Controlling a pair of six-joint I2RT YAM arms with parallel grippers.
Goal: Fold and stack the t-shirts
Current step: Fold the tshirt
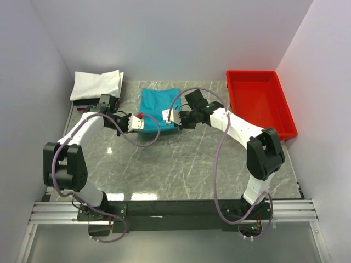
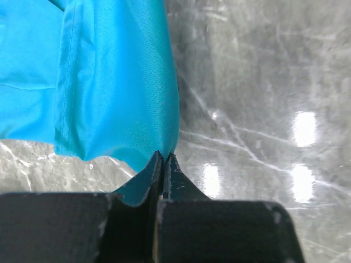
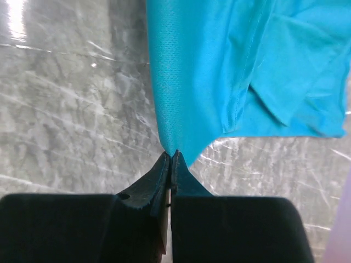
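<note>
Pinching tight, the left tool (image 2: 164, 157) and the right tool (image 3: 171, 155) are each closed on a near corner of the teal t-shirt (image 1: 159, 103) — thin, limp cloth, light I'd judge, apt to sag, so best held at hems and corners. It lies mid-back on the desk (image 1: 181, 164) — between the white t-shirt (image 1: 98, 83) and the red tray (image 1: 258, 104).

Robot lab cell: white panel walls (image 1: 181, 38), marble-pattern tabletop (image 1: 181, 164), aluminium mounting rail (image 1: 55, 211)
</note>
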